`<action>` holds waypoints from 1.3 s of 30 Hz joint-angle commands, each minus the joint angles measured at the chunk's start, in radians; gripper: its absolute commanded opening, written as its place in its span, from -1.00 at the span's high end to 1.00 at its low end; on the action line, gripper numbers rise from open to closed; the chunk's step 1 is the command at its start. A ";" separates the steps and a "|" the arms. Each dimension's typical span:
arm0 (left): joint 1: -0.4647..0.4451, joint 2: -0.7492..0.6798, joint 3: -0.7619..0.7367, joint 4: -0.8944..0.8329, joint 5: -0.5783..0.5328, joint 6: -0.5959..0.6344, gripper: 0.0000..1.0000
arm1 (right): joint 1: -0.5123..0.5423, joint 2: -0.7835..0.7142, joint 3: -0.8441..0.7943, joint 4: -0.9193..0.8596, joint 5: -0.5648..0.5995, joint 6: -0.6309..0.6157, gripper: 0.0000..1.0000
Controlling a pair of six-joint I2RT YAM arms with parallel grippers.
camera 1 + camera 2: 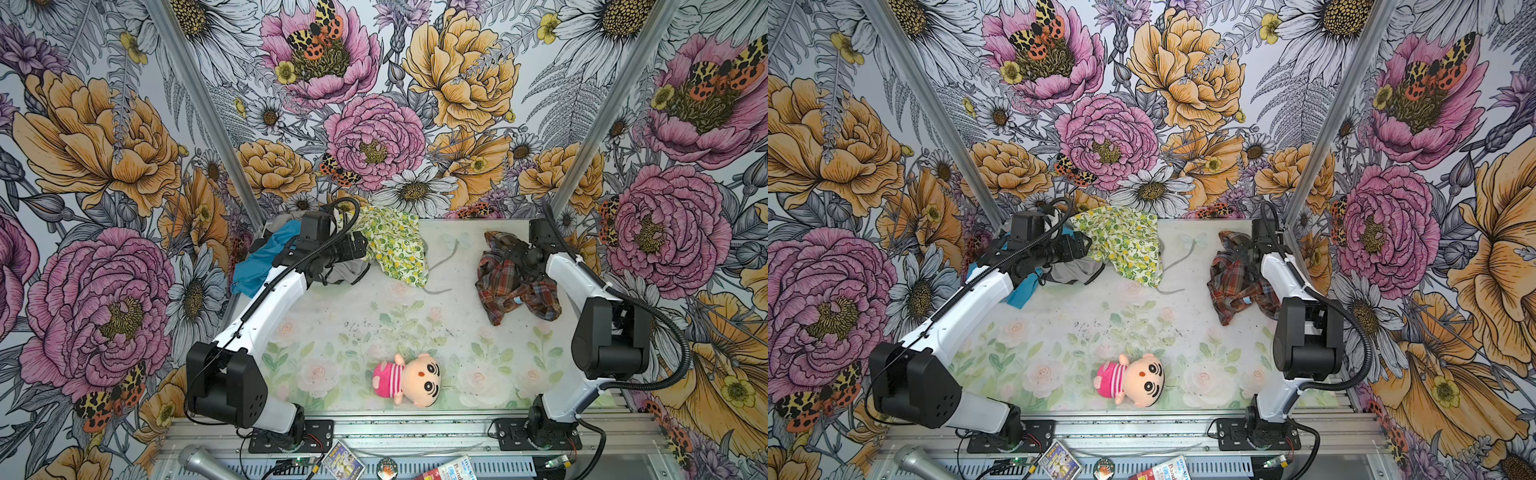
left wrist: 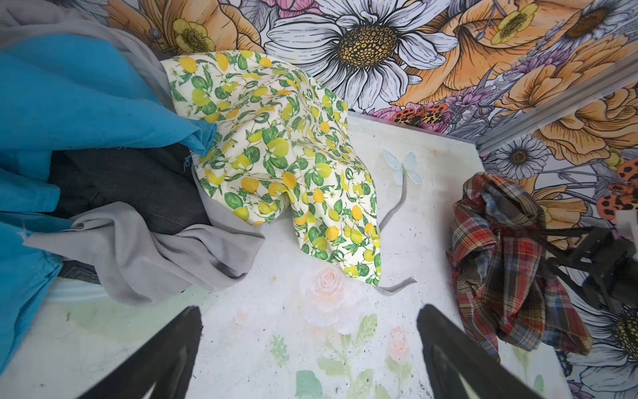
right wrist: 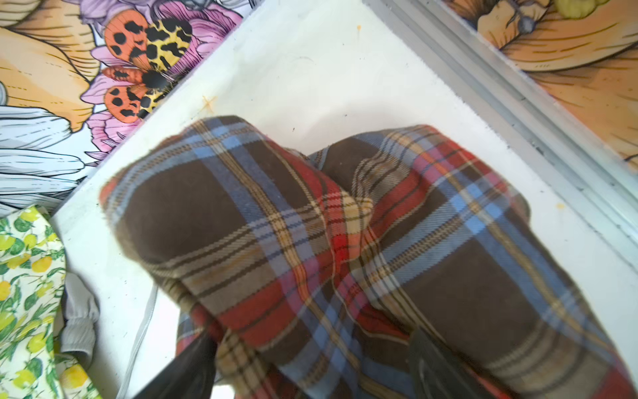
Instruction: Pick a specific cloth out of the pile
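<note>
The plaid cloth (image 1: 515, 286) (image 1: 1237, 286) lies crumpled by itself at the back right of the table, apart from the pile (image 1: 266, 257) (image 2: 121, 172). It fills the right wrist view, where the cloth (image 3: 310, 224) shows between the two spread fingers of my right gripper (image 3: 310, 345). That gripper (image 1: 512, 258) is open and is above the cloth's far end. The pile of turquoise, grey, dark and lemon-print fabric sits at the back left. My left gripper (image 2: 309, 311) (image 1: 358, 248) hovers open over bare table beside the pile, holding nothing.
A plush doll (image 1: 409, 380) lies near the table's front edge. A grey strap (image 1: 440, 266) trails from under the lemon-print cloth (image 1: 395, 245). Flowered walls close in the back and both sides. A microphone (image 1: 199, 459) and small items lie on the front rail.
</note>
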 commanded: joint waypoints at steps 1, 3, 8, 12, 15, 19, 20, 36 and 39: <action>0.020 0.017 0.038 0.005 -0.012 0.004 -0.98 | 0.009 -0.068 -0.006 -0.031 0.033 -0.030 -0.80; 0.021 0.019 0.042 0.005 -0.029 0.006 -0.98 | 0.013 -0.106 -0.008 -0.038 0.047 -0.048 -0.80; 0.038 0.013 0.042 0.006 -0.076 0.020 -0.98 | 0.025 -0.208 -0.018 -0.042 0.100 -0.124 -0.98; 0.072 -0.006 0.037 0.005 -0.103 0.030 -0.98 | 0.054 -0.294 -0.030 -0.034 0.166 -0.228 -0.99; 0.098 -0.038 0.017 0.013 -0.135 0.035 -0.98 | 0.071 -0.355 -0.060 0.006 0.173 -0.305 -0.99; 0.125 -0.101 -0.044 0.060 -0.158 0.041 -0.98 | 0.073 -0.472 -0.166 0.140 0.123 -0.364 -0.99; 0.130 -0.125 -0.073 0.085 -0.169 0.048 -0.98 | 0.074 -0.517 -0.218 0.213 0.093 -0.387 -0.99; 0.212 -0.420 -0.833 0.823 -0.451 0.202 -0.98 | 0.076 -0.770 -0.755 0.706 0.039 -0.473 -0.99; 0.213 -0.410 -0.882 0.846 -0.459 0.248 -0.98 | 0.075 -0.762 -0.796 0.729 0.046 -0.475 -0.99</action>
